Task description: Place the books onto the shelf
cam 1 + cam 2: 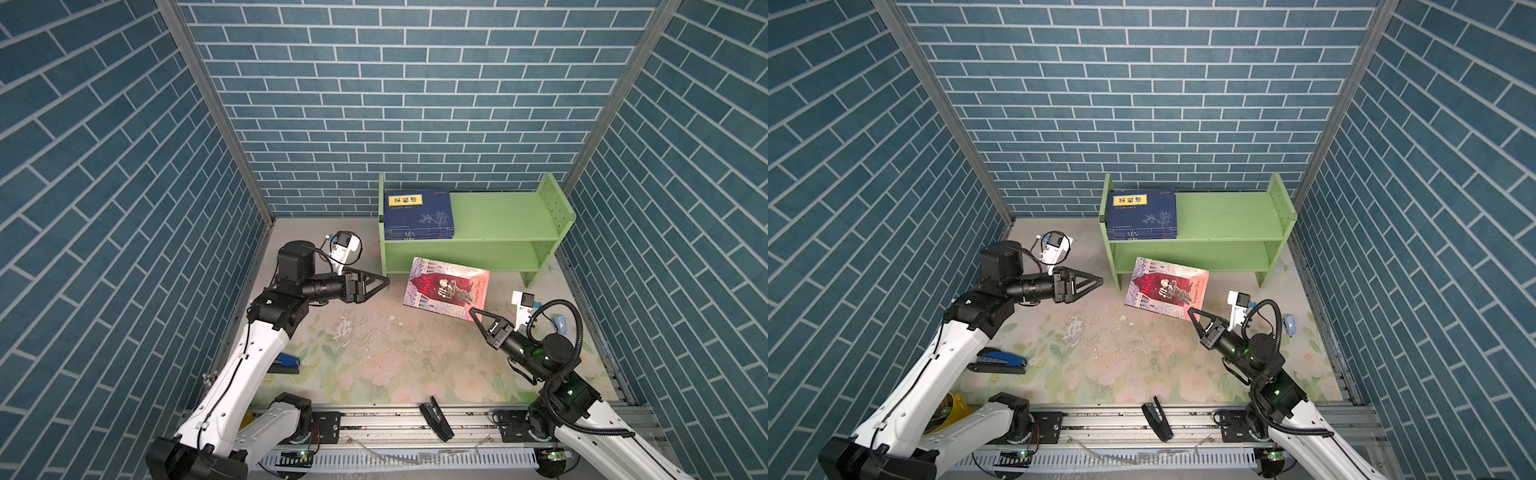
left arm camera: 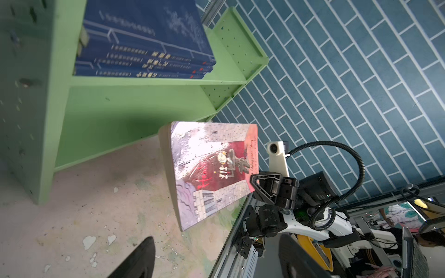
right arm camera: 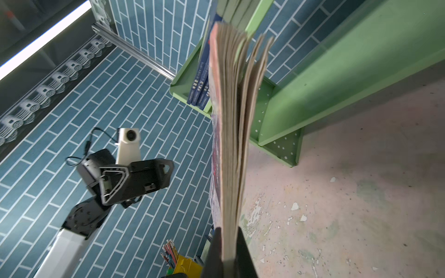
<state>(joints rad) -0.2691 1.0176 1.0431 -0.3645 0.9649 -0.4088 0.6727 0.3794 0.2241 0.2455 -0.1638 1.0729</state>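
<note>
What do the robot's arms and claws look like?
White-shelled arms with black joints. The left gripper and right gripper are black, with triangular open-frame fingers. A white camera sits on each wrist; a black ribbed cable loops over the right arm.

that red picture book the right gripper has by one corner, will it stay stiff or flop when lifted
Likely floppy: the red picture book is a thin paperback, pinched at one corner by the right gripper. In the right wrist view its pages fan apart, so it may sag and splay. Being thin, it is probably light.
</note>
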